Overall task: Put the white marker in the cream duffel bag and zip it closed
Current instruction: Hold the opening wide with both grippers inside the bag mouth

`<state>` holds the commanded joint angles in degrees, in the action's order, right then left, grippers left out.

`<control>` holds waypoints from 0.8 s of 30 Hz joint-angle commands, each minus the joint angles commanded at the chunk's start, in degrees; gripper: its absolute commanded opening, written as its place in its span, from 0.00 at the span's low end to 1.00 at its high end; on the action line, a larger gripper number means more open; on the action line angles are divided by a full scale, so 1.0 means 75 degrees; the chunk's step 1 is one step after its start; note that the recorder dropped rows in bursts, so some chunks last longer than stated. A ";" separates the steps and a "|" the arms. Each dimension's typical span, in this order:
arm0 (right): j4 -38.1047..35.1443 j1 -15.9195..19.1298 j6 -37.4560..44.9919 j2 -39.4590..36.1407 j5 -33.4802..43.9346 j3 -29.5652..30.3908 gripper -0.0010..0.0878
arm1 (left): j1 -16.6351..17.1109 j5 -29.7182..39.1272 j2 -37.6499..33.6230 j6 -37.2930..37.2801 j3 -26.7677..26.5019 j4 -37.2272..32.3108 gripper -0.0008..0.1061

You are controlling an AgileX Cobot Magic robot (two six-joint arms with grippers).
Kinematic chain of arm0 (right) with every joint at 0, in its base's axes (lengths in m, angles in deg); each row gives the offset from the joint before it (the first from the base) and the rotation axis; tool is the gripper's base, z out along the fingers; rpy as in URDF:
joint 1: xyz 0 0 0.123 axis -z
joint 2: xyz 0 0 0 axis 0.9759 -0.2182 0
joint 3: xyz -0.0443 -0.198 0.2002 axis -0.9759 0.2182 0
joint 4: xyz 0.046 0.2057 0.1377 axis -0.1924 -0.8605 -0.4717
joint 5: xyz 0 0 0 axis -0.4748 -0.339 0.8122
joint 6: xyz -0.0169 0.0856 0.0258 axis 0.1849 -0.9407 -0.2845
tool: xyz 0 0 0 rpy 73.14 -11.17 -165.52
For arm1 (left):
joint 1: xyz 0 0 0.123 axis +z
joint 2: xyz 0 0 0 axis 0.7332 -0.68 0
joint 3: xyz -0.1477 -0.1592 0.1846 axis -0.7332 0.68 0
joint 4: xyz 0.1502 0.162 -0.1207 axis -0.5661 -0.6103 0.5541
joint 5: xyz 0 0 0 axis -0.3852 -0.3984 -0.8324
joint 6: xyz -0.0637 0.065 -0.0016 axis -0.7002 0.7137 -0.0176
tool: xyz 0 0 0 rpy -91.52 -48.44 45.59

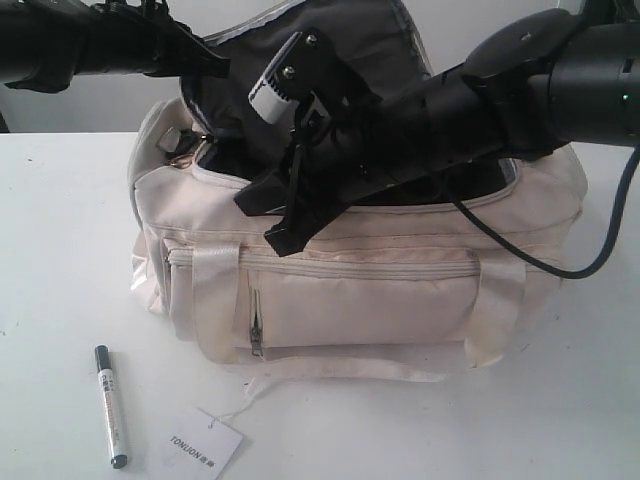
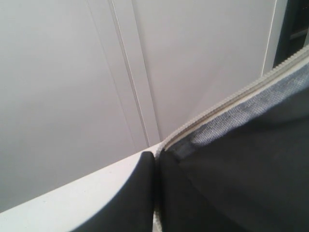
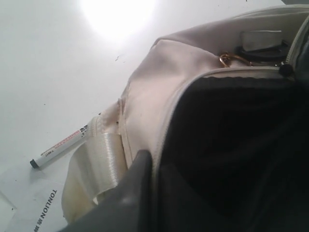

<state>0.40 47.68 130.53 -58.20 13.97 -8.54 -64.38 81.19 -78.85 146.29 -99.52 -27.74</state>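
Counter (image 1: 60, 250): white, and it carries everything here.
Left pincer (image 2: 154, 157): high at the far left of the bag. Its fingers are pressed together on the zip edge of the raised flap (image 1: 350, 50), which runs straight into the meeting point of the tips.
White marker (image 1: 111, 406): flat on the counter, in front of the bag's left end and apart from it, outside the bag. It has a dark cap at the far end and a dark tip at the near end, and nothing touches it.
Hang tag (image 1: 203, 443): white paper with print, lying just right of the marker's near end. A thin string leads from it up towards the bag.
Cream duffel bag (image 1: 380, 290): sits mid-counter with its long side to the front. The top zip is undone and the flap is lifted, showing the dark grey lining.
Front pocket (image 1: 360, 300): on the bag's near face, zipped across its top. A satin handle strap (image 1: 215, 290) runs down on each side of it.
Clasp (image 3: 227, 59): brass-coloured, at the left end of the bag by the top zip.
Right pincer (image 3: 154, 162): reaches in from the right, and its narrow tips meet at the front rim of the opening. I cannot tell whether the rim is pinched between them.
Cable (image 1: 600, 250): black, looping down from the right arm past the bag's right end.
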 joint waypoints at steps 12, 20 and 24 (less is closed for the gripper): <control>0.0000 0.0000 0.0000 0.0000 0.0000 0.0000 0.34 | 0.0000 0.0000 0.0000 0.0015 0.0000 0.0000 0.01; 0.0000 0.0000 0.0000 0.0274 -0.0066 0.0000 0.36 | 0.0000 0.0000 0.0000 0.0015 0.0000 0.0000 0.01; 0.0000 0.0000 -0.0259 0.0515 -0.0066 0.0000 0.36 | 0.0000 0.0000 0.0000 0.0015 0.0000 0.0000 0.01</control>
<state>0.40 47.68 128.59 -54.34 13.48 -8.54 -64.38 81.19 -78.85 146.41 -99.52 -27.74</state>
